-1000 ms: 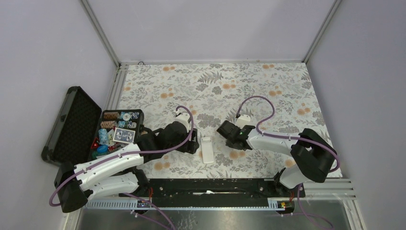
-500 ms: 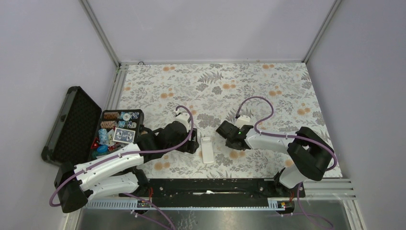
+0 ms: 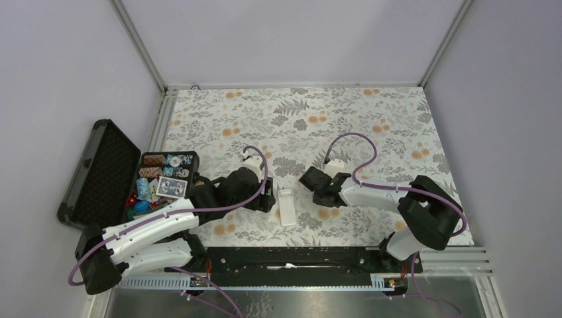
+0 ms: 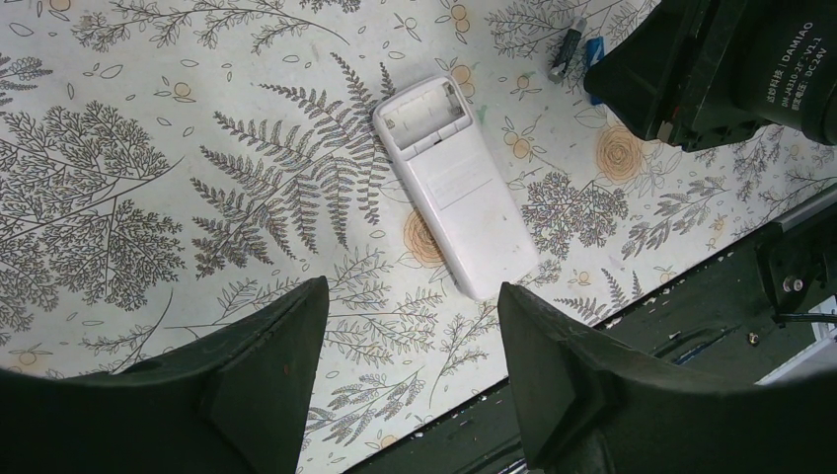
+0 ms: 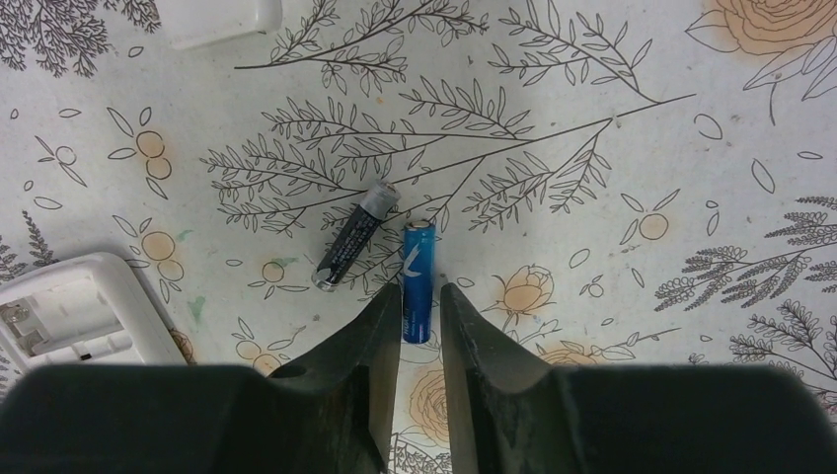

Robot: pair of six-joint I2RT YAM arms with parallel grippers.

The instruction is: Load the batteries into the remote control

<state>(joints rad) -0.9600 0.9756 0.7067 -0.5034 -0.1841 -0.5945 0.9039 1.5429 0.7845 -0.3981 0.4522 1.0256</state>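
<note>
The white remote control (image 3: 286,207) lies back-up on the floral table, its empty battery bay (image 4: 426,114) at its far end. Two batteries lie side by side on the cloth to its right: a blue one (image 5: 418,281) and a dark one (image 5: 353,247). My right gripper (image 5: 421,291) is down at the table with its jaws narrowed, straddling the blue battery's near end; thin gaps show on each side and the battery rests on the cloth. My left gripper (image 4: 413,291) hangs open and holds nothing, just left of the remote.
An open black case (image 3: 99,175) with poker chips and cards sits at the left edge of the table. A flat white piece (image 5: 217,15) lies beyond the batteries. A black rail (image 3: 291,258) runs along the near edge.
The right jaws have narrowed around the blue battery's end, and the right gripper has edged slightly down. The left arm and the remote have not moved.
</note>
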